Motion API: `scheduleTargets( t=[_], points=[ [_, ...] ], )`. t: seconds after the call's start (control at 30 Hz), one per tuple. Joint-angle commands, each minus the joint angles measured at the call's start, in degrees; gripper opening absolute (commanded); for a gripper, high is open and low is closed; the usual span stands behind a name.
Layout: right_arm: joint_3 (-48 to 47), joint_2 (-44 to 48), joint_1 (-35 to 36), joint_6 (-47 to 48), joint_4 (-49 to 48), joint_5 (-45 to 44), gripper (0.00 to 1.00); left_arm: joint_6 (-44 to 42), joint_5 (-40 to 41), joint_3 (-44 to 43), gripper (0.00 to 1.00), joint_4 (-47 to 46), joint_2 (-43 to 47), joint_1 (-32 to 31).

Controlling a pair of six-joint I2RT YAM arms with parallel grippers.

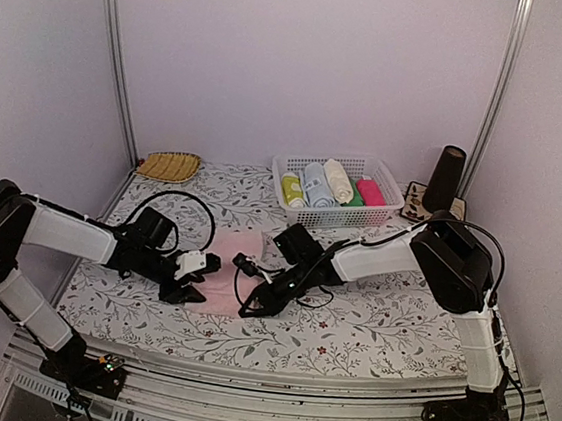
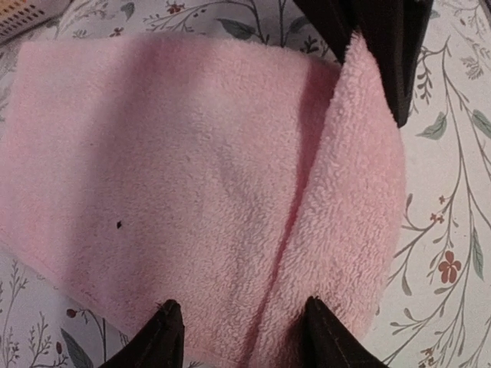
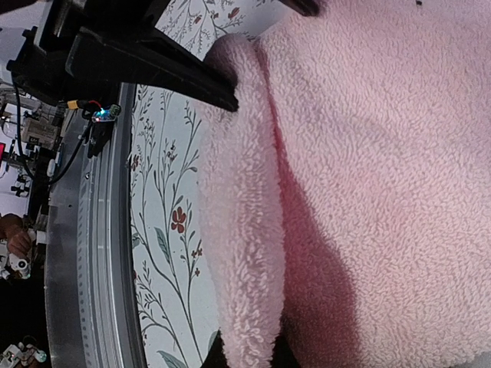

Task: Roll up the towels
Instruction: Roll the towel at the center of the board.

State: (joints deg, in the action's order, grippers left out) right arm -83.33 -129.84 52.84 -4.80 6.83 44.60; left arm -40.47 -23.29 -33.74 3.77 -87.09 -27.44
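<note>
The pale pink towel lies flat on the floral tablecloth between my two grippers, with its near edge turned over into a thick fold. My left gripper is open, its fingertips resting on the towel on either side of the fold's crease. My right gripper is shut on the other end of the fold, pinching it between its two fingers. It shows at the top of the left wrist view. A cream towel lies rolled in the basket.
A white basket at the back holds yellow-green, light blue, green and magenta rolls beside the cream one. A yellow woven dish sits at the back left. A dark cylinder stands at the back right. The table's metal front edge is close by.
</note>
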Motion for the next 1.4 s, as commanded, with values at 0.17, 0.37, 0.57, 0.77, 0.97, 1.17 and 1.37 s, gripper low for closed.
scheduleTargets(
  t=[0.17,0.37,0.57,0.77,0.97,1.17,1.37],
  points=[
    [-1.0,-3.6,-1.9,-3.7,4.0,4.7,0.08,-3.9,5.3,5.4,0.68,-3.5,9.7,2.5],
    [-1.9,-3.9,-3.0,-5.6,3.8,7.3,0.08,-12.2,1.9,12.9,0.76,-8.0,22.4,2.5],
    [-2.9,-4.2,-3.4,-7.3,4.3,9.8,0.09,-19.2,6.1,18.4,0.75,-10.1,31.4,-5.4],
    [-4.3,-7.1,-3.5,-8.4,4.7,11.1,0.09,-21.4,12.7,21.4,0.7,-12.4,29.9,-14.7],
    [-4.7,-7.7,-3.7,-9.2,4.9,11.5,0.09,-21.4,22.4,22.8,0.67,-20.6,20.0,-21.5],
    [-4.8,-7.8,-3.7,-9.6,4.7,11.7,0.1,-19.7,28.8,22.3,0.65,-29.5,11.9,-22.3],
    [-4.8,-7.4,-3.7,-9.7,4.7,12.1,0.09,-21.0,31.0,23.4,0.57,-31.5,9.4,-23.4]
  ],
)
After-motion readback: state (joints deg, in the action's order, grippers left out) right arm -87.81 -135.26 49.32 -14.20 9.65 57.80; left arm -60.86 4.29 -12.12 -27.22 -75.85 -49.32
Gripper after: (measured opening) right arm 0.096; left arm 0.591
